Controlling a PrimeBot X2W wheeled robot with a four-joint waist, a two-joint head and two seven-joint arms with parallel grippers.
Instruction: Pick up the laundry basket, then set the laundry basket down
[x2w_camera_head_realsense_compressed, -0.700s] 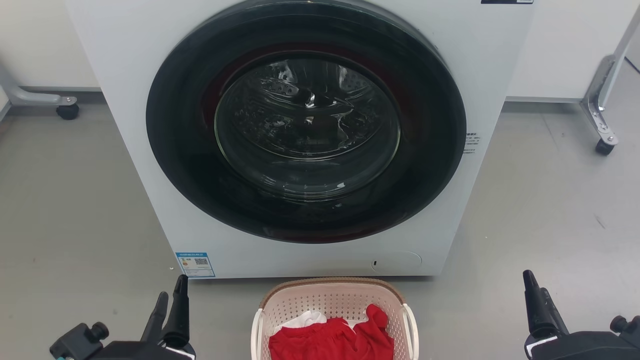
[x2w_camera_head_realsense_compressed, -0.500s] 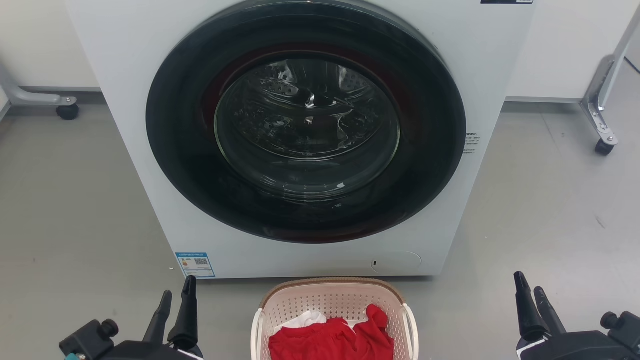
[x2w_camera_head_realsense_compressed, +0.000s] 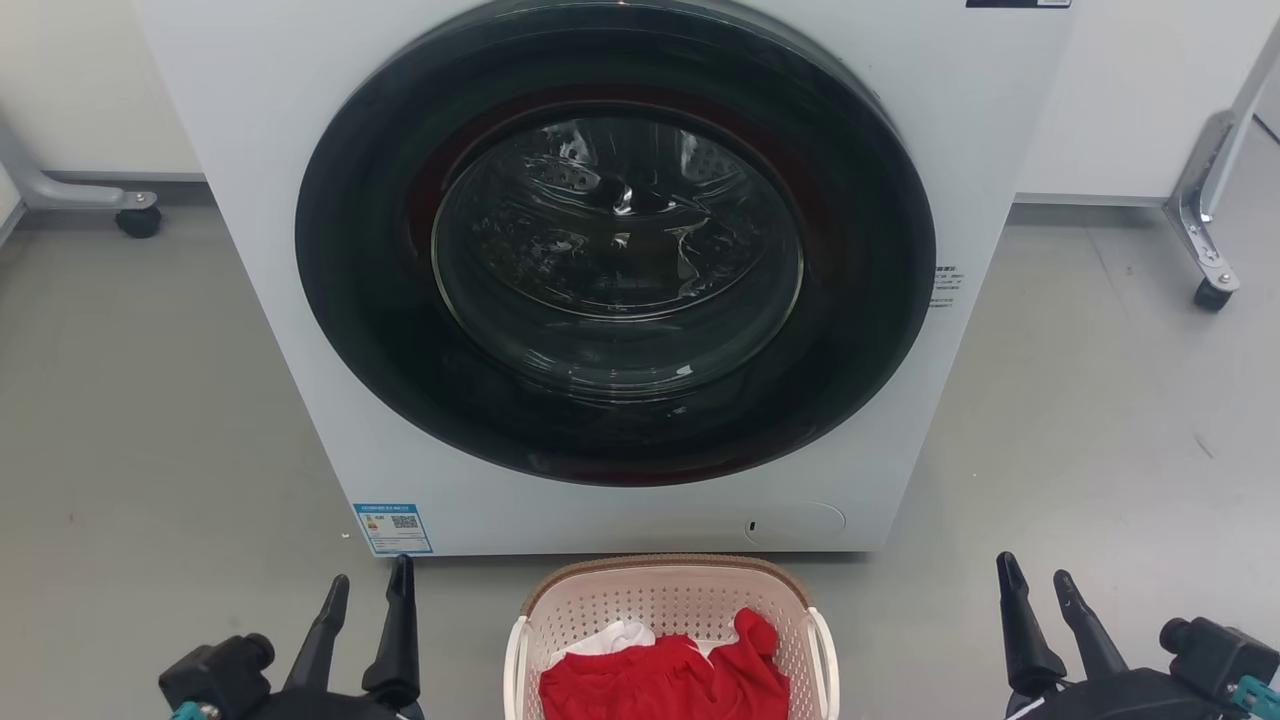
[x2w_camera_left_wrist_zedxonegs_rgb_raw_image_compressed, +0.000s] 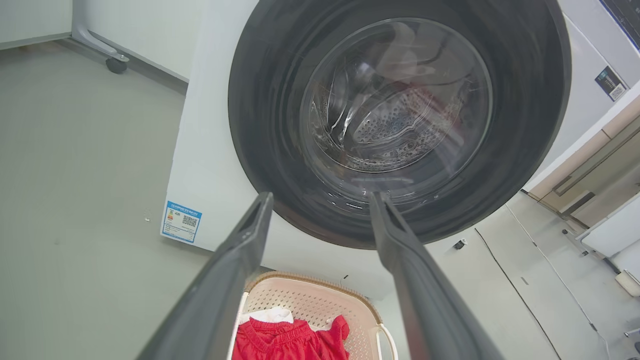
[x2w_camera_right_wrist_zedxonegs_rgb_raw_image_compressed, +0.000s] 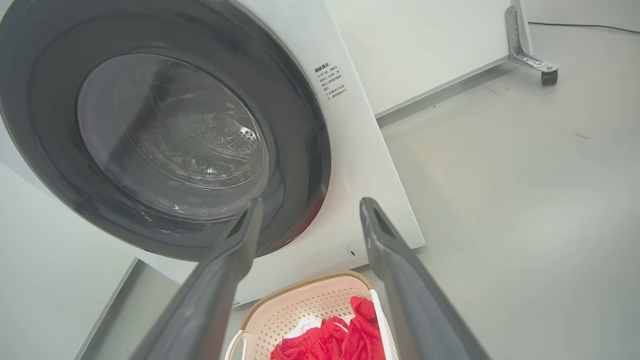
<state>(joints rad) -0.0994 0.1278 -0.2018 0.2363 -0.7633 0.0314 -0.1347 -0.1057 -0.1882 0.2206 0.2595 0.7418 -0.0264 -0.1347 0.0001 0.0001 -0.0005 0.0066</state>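
The pale pinkish-white perforated plastic laundry basket (x2w_camera_head_realsense_compressed: 660, 600) with a brown woven-look rim is sitting on the grey floor (x2w_camera_head_realsense_compressed: 1080, 420) just before the white front-loading washing machine (x2w_camera_head_realsense_compressed: 560, 515), holding a crumpled red garment (x2w_camera_head_realsense_compressed: 665, 680) and probably a white cloth (x2w_camera_head_realsense_compressed: 615, 635). It is lying between the grippers, touching neither: left gripper (x2w_camera_head_realsense_compressed: 371, 572) nearer, right gripper (x2w_camera_head_realsense_compressed: 1031, 567) farther off, both with jaws spread, gripping nothing.

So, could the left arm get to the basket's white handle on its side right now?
Probably yes. The left tool is open and apart from the laundry basket, with only bare floor between it and the near white handle. The washing machine stands behind, not in between.
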